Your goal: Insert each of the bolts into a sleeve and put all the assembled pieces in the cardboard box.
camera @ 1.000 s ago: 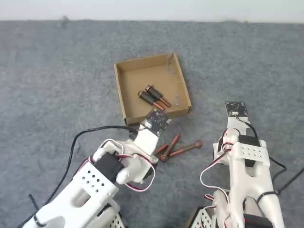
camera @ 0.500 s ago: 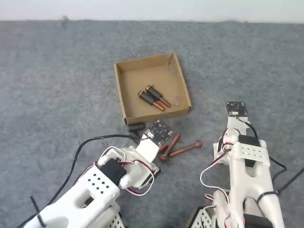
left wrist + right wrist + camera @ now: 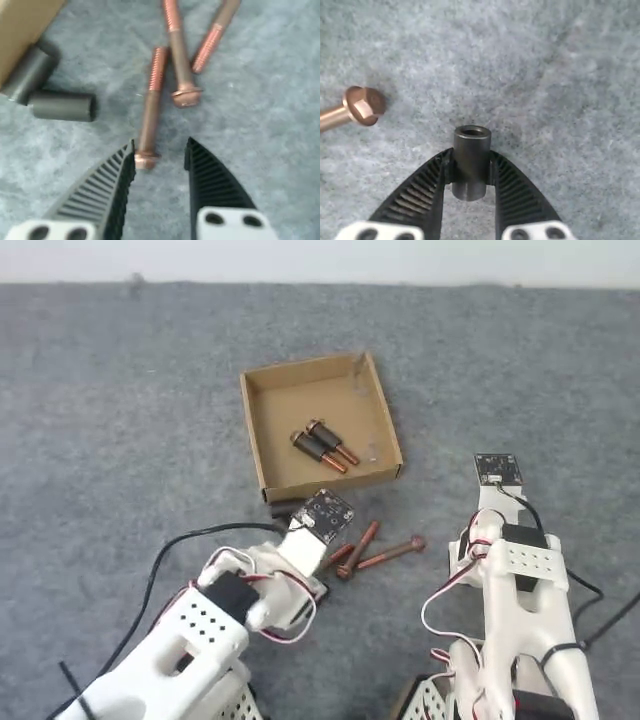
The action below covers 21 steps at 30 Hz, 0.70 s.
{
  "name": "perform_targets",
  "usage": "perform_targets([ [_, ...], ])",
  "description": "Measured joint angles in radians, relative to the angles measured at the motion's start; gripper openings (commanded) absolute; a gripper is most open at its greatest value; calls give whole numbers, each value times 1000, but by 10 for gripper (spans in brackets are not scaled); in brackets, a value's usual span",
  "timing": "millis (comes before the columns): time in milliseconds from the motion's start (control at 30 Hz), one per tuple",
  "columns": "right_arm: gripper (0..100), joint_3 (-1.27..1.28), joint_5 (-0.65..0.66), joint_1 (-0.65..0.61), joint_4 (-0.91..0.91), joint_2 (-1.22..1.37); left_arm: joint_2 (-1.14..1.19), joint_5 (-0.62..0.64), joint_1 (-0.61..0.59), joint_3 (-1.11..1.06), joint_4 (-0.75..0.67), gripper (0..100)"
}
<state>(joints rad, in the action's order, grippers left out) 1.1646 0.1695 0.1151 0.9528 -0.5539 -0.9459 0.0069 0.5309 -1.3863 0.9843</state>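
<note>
In cardboard box (image 3: 300,400) two assembled pieces (image 3: 318,452), left hand (image 3: 161,145) part open, right hand (image 3: 470,154) gripping sleeve (image 3: 471,142)

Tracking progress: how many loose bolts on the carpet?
3. Near bolt, head at the tips of the left gripper; middle bolt beside it; far bolt beyond. Arm may hide others.

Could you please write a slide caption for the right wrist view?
Right pincer shut on a dark sleeve, a copper bolt nearby on grey carpet.
</note>
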Motion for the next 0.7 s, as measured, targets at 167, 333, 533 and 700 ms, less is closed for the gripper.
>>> perform_targets([
  [167, 6, 0, 0, 0, 0, 0, 0, -58, -38, 0, 0, 160],
  [333, 6, 0, 0, 0, 0, 0, 0, -63, -43, 0, 0, 160],
  [533, 6, 0, 0, 0, 0, 0, 51, -63, -43, 0, -35, 160],
  [700, 6, 0, 0, 0, 0, 0, 230, -38, -46, 37, -97, 160],
])
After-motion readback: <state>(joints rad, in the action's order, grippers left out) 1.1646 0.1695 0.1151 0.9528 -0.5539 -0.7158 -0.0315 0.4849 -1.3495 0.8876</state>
